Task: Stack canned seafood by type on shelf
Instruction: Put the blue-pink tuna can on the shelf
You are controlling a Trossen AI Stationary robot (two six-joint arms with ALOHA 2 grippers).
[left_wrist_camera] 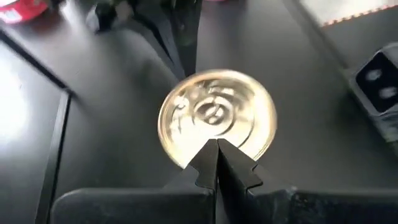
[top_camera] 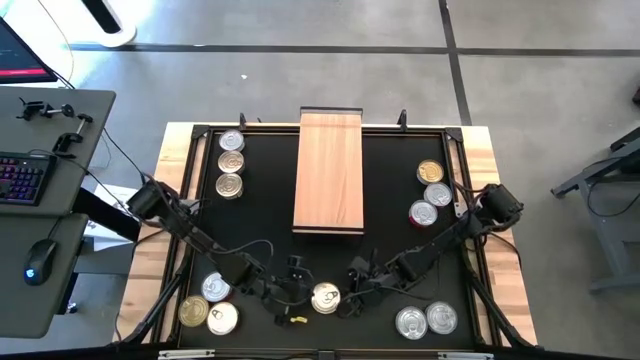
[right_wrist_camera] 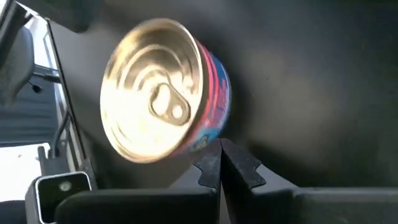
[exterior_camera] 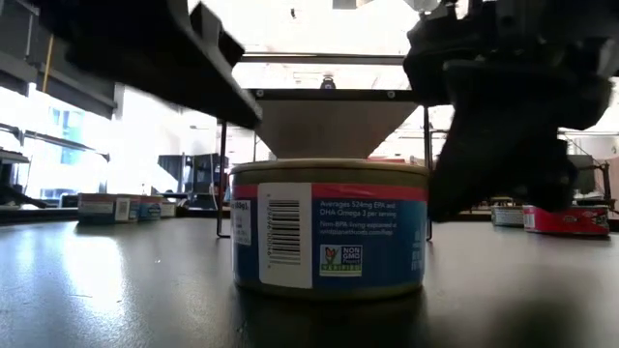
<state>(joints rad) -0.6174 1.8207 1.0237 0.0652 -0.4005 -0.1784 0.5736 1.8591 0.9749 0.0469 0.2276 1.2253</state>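
I see both grippers closed, holding nothing: left gripper (top_camera: 296,285) and right gripper (top_camera: 352,283) flank a gold-lidded tin (top_camera: 325,298) on the counter (top_camera: 270,215) near edge. Shelf (top_camera: 329,170) bare; other tins sit at counter sides.

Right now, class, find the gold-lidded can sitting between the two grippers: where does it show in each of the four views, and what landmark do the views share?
High view: the gold-lidded can sits near the table's front edge, centre.
Low view: it fills the centre, blue and red label facing us.
Left wrist view: centre, beyond the shut left gripper.
Right wrist view: upper left, beside the shut right gripper.
Shared landmark: the wooden shelf, behind the can in the low view.
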